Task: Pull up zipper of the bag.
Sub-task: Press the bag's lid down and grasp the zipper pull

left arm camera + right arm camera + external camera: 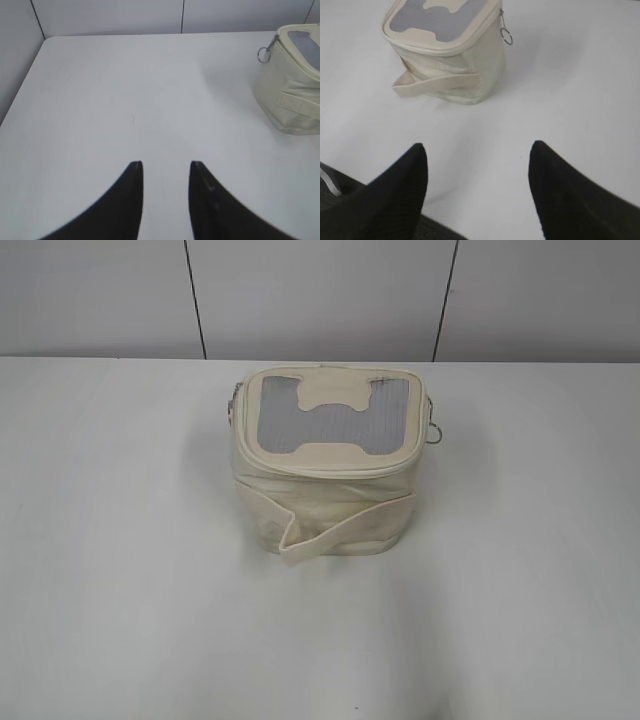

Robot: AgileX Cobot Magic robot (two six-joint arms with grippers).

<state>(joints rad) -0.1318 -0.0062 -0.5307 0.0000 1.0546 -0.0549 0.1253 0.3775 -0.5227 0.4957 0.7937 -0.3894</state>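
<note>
The cream bag point(325, 502) stands on the white table point(120, 570), its lid showing a grey window with an H-shaped patch. The zipper point(320, 469) runs around the lid rim; one silver ring pull hangs at the right side point(436, 434), another at the left point(232, 406). The bag shows at the right edge of the left wrist view point(290, 95) with a ring pull point(263, 54), and at the top of the right wrist view point(450, 60) with a ring pull point(507, 36). My left gripper point(166, 165) is open, far from the bag. My right gripper point(477, 147) is open, short of the bag.
A wide cream strap point(345, 530) crosses the bag's front and sticks out at the lower left. A grey panelled wall point(320, 295) stands behind the table. The table's left edge point(22, 85) shows in the left wrist view.
</note>
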